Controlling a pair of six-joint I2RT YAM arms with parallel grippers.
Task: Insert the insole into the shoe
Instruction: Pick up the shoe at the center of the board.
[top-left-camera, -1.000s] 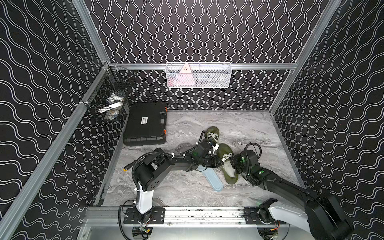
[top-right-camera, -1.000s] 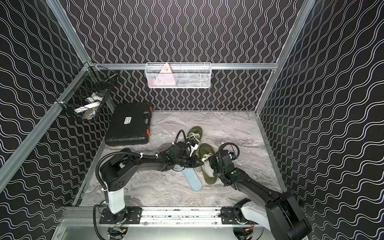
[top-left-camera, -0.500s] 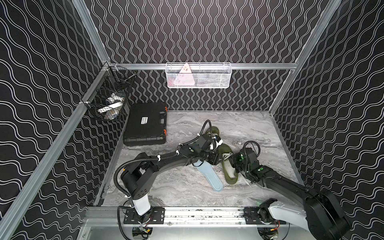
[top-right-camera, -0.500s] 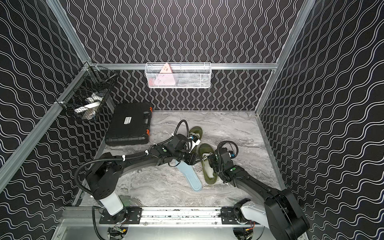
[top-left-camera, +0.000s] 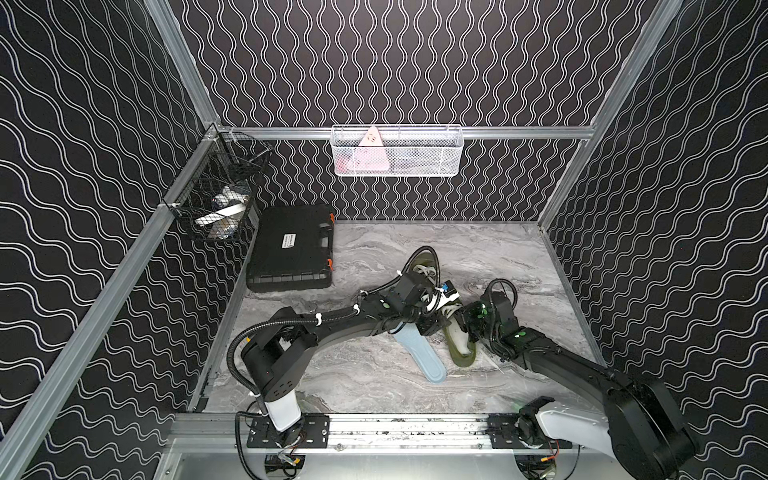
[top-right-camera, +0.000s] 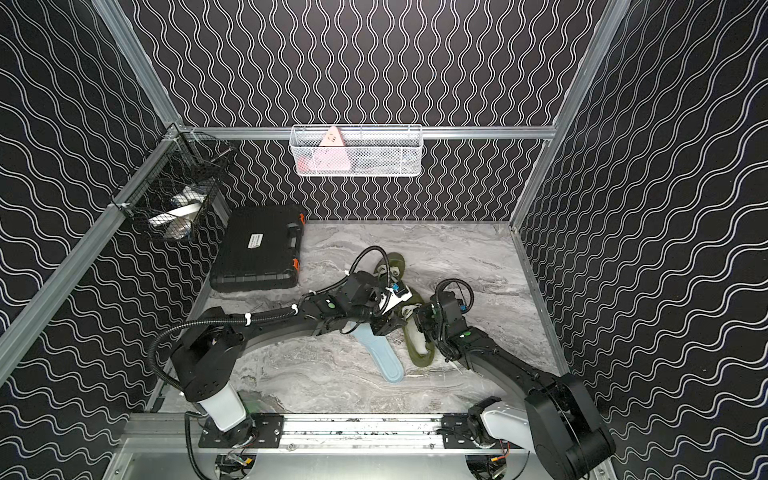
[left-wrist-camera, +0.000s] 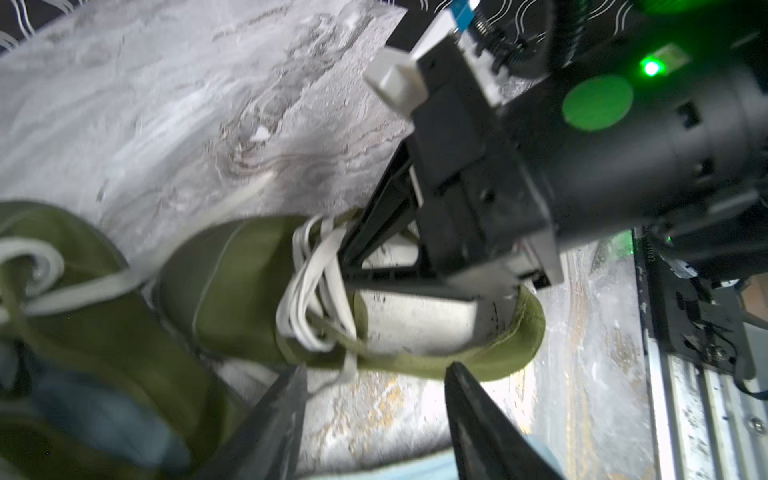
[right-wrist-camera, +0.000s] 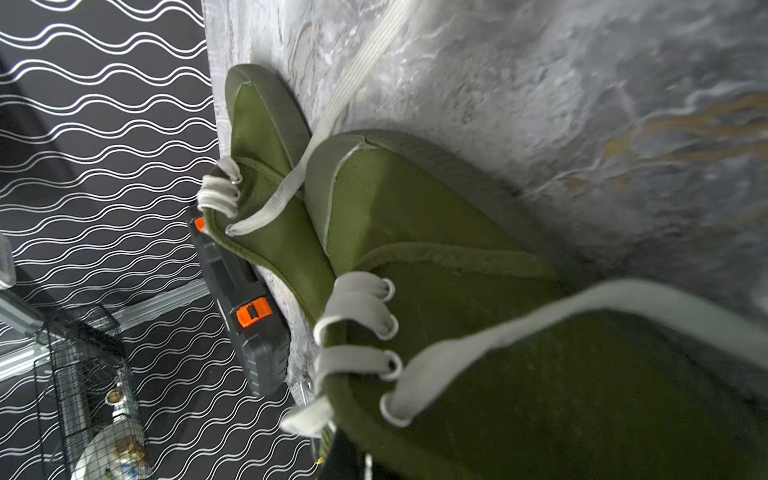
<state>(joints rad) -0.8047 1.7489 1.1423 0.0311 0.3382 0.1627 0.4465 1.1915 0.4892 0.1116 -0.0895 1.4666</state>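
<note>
Your left end effector (left-wrist-camera: 376, 372) hangs half-open, empty; right end effector (left-wrist-camera: 348, 255) pinches the olive shoe (left-wrist-camera: 232, 286). Grip the floppy-looking blue insole (top-left-camera: 420, 353) mid-length.

A black case (top-left-camera: 291, 249) lies beside the back wall, below a white basket (top-left-camera: 453, 149) and a wire basket (top-left-camera: 183, 216)

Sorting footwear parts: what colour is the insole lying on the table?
Pale blue; the flat insole shows best in a top view.
</note>
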